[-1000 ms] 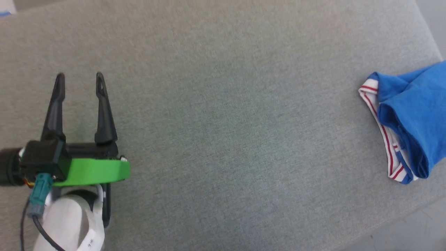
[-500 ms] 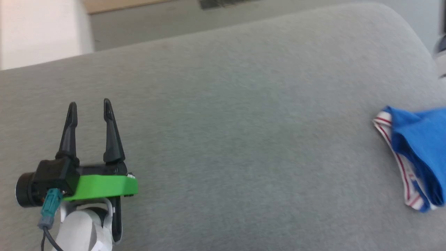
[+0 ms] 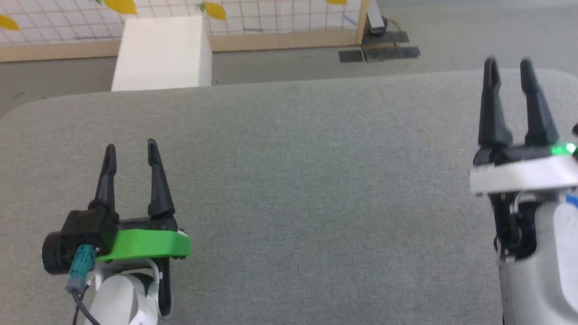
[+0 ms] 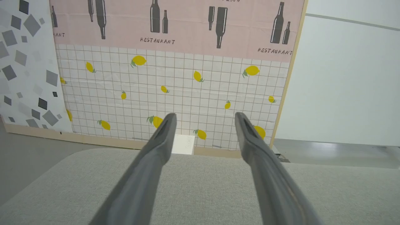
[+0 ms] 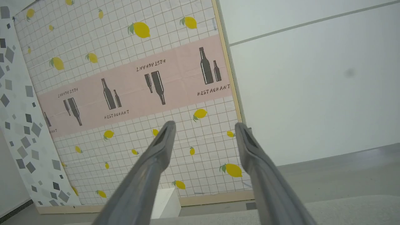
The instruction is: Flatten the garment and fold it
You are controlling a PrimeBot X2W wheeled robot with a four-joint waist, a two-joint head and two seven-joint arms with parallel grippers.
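The fingers of the left gripper [image 3: 131,146] stand parted with a clear gap between them and nothing held. It hovers over the near left part of the grey table [image 3: 293,180], fingertips pointing toward the far edge. A bright green band [image 3: 144,243] wraps its wrist.

The right gripper [image 3: 507,63] is parted to about the same width and is likewise empty. It sits at the right edge of the table, its tips reaching toward the far right corner. A small green light [image 3: 561,148] glows at its base.

A sliver of blue [image 3: 571,199] shows at the right edge of the table, just beside the right arm's pale forearm. It may be the garment, but it is too small to tell.

Past the far edge lies grey floor [image 3: 280,67], with a white box [image 3: 162,54] standing on it near the far left corner. Behind it a wall panel [image 4: 187,87] carries a grid with yellow lemons, and above that a pink band [image 4: 187,22] with dark bottles and the word RESTAURANT.
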